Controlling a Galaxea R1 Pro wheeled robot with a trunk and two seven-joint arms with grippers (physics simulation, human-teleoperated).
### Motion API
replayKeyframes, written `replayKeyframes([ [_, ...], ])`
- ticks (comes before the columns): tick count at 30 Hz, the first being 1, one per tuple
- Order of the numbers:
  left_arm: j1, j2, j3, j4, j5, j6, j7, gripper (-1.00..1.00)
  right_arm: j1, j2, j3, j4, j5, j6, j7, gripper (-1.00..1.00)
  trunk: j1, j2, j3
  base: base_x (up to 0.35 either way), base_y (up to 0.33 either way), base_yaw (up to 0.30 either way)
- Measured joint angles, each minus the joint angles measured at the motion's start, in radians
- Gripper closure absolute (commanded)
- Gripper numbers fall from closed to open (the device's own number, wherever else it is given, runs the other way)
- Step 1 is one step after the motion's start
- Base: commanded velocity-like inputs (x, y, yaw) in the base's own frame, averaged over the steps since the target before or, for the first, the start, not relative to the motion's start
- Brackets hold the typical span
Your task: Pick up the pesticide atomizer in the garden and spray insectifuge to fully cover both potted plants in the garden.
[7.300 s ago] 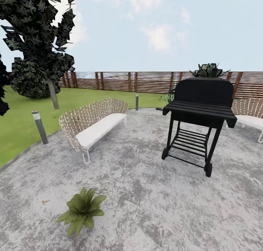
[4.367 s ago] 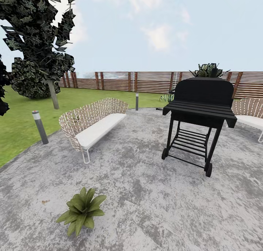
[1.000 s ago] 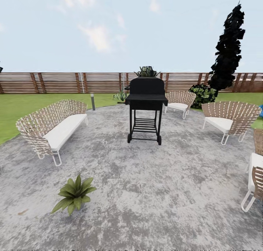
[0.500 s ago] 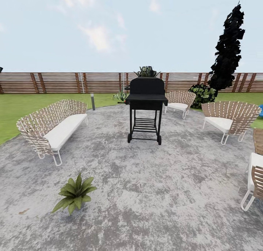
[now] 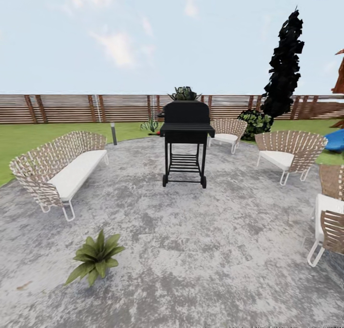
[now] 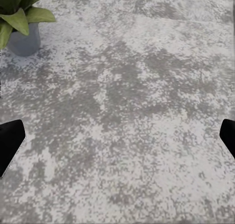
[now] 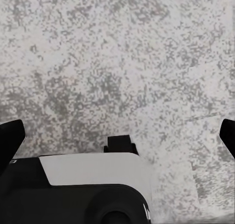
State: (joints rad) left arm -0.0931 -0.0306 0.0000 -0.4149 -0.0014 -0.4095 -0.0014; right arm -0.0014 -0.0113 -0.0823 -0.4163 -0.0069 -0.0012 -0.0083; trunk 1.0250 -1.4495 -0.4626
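One potted plant (image 5: 95, 258), a low rosette of broad green leaves, stands on the grey paved patio (image 5: 200, 251) at the lower left of the head view. In the left wrist view its leaves and little grey pot (image 6: 24, 40) sit at a corner. My left gripper (image 6: 117, 140) hangs open over bare paving a short way from the pot, its black fingertips (image 6: 10, 144) far apart with nothing between them. My right gripper (image 7: 117, 136) is open too, above bare paving. The pesticide atomizer is out of view.
A black grill (image 5: 185, 136) stands mid-patio. A long woven bench (image 5: 59, 168) lies to the left, and woven chairs (image 5: 286, 151) line the right side, one close by (image 5: 329, 218). A bollard light (image 5: 113, 133), lawn, a slat fence (image 5: 71, 108) and a dark tree (image 5: 284, 65) lie beyond.
The whole head view has shifted: since the earliest frames it swung right and drew back from the grill. In the last half second everything slid a little leftward. Nothing on the patio moved.
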Motion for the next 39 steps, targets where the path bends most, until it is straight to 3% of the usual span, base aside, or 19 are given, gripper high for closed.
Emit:
replayKeyframes([
  [16,0.0,0.0,0.0,0.0,0.0,0.0,0.0,-1.0,0.0,0.0,-0.003,0.0,0.0,0.0,-0.001,-1.0,0.0,0.0,0.0,0.0,0.253,-0.023],
  [39,0.0,0.0,0.0,0.0,0.0,0.0,0.0,-1.0,0.0,0.0,-0.004,0.0,-0.001,0.0,0.001,-1.0,0.0,0.0,0.0,0.0,0.014,-0.265],
])
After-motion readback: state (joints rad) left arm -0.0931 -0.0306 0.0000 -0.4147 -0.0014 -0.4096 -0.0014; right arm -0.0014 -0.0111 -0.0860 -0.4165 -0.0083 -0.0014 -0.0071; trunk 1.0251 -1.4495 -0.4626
